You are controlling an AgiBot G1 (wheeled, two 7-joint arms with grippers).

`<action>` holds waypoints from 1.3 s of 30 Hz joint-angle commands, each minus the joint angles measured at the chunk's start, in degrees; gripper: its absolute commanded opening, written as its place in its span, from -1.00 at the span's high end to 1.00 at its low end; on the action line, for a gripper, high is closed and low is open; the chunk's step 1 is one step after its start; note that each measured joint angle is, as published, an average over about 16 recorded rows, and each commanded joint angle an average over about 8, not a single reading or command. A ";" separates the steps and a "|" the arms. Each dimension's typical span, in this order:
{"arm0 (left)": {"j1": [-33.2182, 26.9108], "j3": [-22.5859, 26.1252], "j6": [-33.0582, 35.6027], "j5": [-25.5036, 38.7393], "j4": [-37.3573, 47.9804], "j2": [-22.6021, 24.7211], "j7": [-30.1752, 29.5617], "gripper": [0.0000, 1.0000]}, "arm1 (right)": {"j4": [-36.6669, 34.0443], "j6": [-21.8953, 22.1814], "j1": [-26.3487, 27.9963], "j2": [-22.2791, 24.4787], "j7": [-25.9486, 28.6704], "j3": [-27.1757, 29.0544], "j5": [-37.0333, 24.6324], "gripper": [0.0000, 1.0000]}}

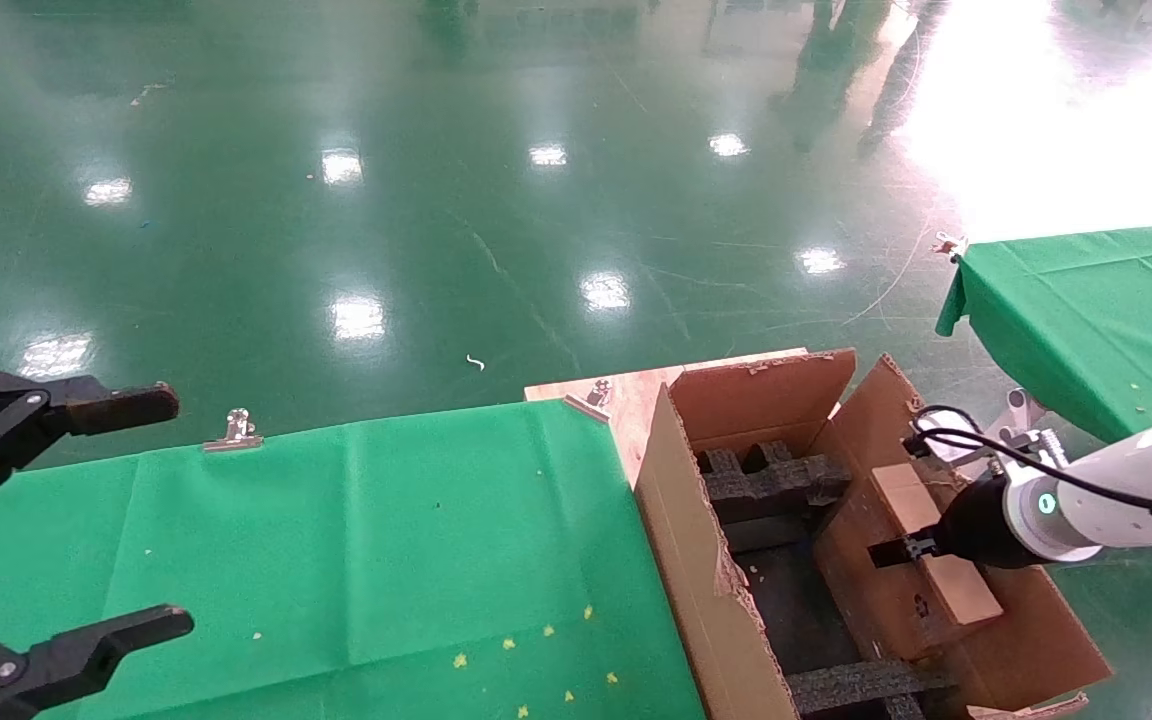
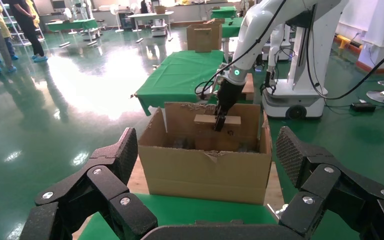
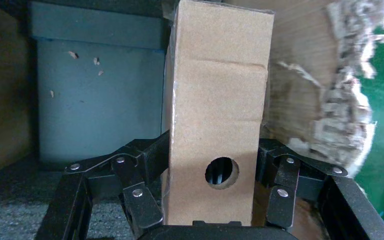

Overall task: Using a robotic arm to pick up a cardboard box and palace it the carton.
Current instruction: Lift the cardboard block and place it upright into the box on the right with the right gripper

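Head view, left gripper: the all-black two-finger left gripper [image 1: 56,520] hangs over the left edge of the green-clothed tabletop [image 1: 386,540], jaws spread wide, nothing between them.
Tabletop cloth: held by a silver binder clip [image 1: 233,431] on the far edge.
Bare corner: a light wooden board [image 1: 626,392] shows at the far right corner, past the cloth.
Carton: the large brown corrugated carton [image 1: 696,560] with ragged flaps stands on the bare right end of the tabletop, with black foam inserts [image 1: 766,482] inside.
Cardboard box: the small flat brown cardboard box [image 1: 936,545] is held inside the carton's right side, close to the right wall; whether it touches it cannot be told.
Right gripper: the black right gripper [image 3: 207,200] on the white jointed robotic arm [image 1: 1116,500] pinches the box from both sides.
Box hole: the round hole [image 3: 222,172] on the narrow side faces the wrist.
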 commanded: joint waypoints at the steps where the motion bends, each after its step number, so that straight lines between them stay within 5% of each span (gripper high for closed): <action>1: 0.00 0.00 0.00 0.00 0.00 0.00 0.00 -1.00 | -0.75 0.43 -0.80 -0.54 -0.38 -0.06 0.38 1.00; 14: 0.00 0.01 0.00 -0.01 0.00 0.00 0.01 -1.00 | -5.24 2.53 -5.77 -4.14 -2.89 -0.12 2.83 0.92; 21: 0.01 0.01 -0.02 -0.03 0.01 -0.01 0.01 -1.00 | -6.43 2.90 -6.65 -4.96 -3.50 -0.03 3.51 -0.73; 23: 0.01 0.01 -0.02 -0.04 0.01 -0.01 0.01 -1.00 | -6.52 2.94 -6.73 -5.03 -3.55 -0.02 3.59 -1.00; 39: 0.01 0.01 -0.02 -0.04 0.02 -0.01 0.02 -1.00 | -6.13 2.82 -6.25 -4.77 -3.56 0.11 3.45 -1.00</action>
